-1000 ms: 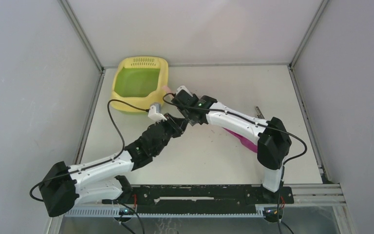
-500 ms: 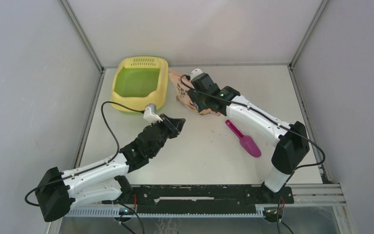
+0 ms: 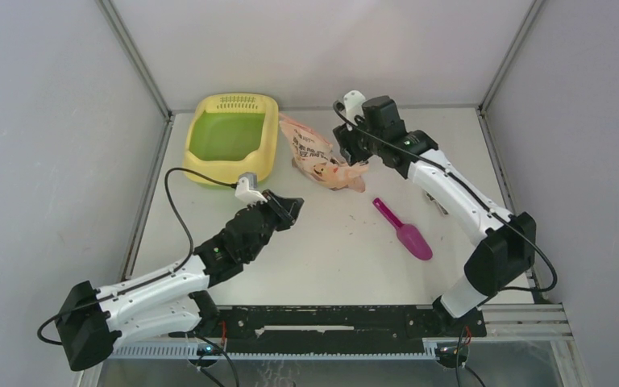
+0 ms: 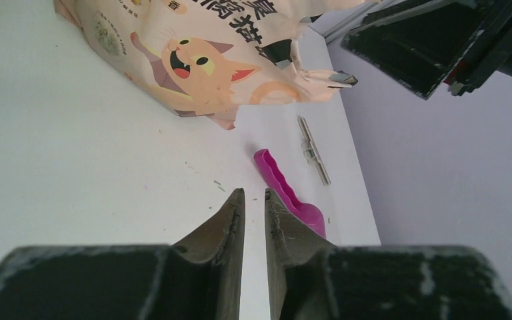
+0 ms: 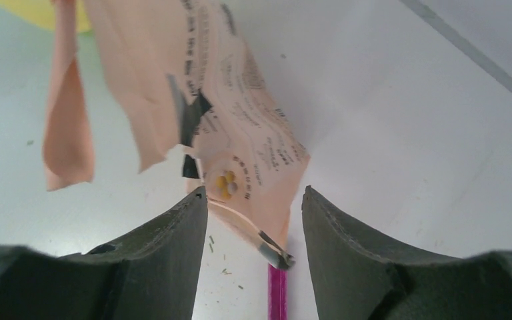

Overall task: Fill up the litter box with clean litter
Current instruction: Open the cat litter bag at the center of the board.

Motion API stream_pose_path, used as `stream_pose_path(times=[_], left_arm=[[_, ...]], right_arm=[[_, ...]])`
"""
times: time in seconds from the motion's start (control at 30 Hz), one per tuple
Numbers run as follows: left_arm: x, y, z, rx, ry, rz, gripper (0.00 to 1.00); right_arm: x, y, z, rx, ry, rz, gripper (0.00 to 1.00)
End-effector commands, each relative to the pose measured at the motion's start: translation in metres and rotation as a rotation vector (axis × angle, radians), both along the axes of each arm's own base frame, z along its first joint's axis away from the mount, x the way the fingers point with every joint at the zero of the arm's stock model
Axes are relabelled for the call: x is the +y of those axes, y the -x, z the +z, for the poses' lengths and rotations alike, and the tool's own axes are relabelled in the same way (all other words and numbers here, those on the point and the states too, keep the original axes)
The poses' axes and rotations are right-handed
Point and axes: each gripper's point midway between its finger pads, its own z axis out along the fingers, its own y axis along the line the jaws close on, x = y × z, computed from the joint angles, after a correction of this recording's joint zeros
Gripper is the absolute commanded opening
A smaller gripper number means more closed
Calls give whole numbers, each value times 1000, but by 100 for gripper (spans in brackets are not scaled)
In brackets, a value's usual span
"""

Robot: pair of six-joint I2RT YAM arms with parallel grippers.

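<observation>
The litter box (image 3: 234, 137) sits in the worktop's far left corner, its green floor bare. The bag (image 3: 318, 157) lies just beside its right wall, slanting toward the near edge. Our right hand (image 5: 253, 193), spread, straddles one corner of it, nearer than our left hand (image 4: 253, 191) — nearly pressed together, empty.
</observation>
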Motion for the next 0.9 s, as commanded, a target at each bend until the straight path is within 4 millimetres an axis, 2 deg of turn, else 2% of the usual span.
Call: stream_pose_path(times=[0.0,0.1,0.43,0.63,0.87], left_arm=[[7,-4,16,-42,-13,24,22],[9,-4,17,-42,-21,26,22],[11,-6,13,-35,-31,31,22],[9,-7,12,-34,-33,29,22],[8,-7,11,-31,-34,26,22]], right_arm=[[29,7,-6,15,32,229,61],[29,2,-17,28,47,235,61],[30,-8,-36,41,20,197,59],[24,-11,-13,-11,-78,170,57],[11,-16,-4,-34,-128,116,53]])
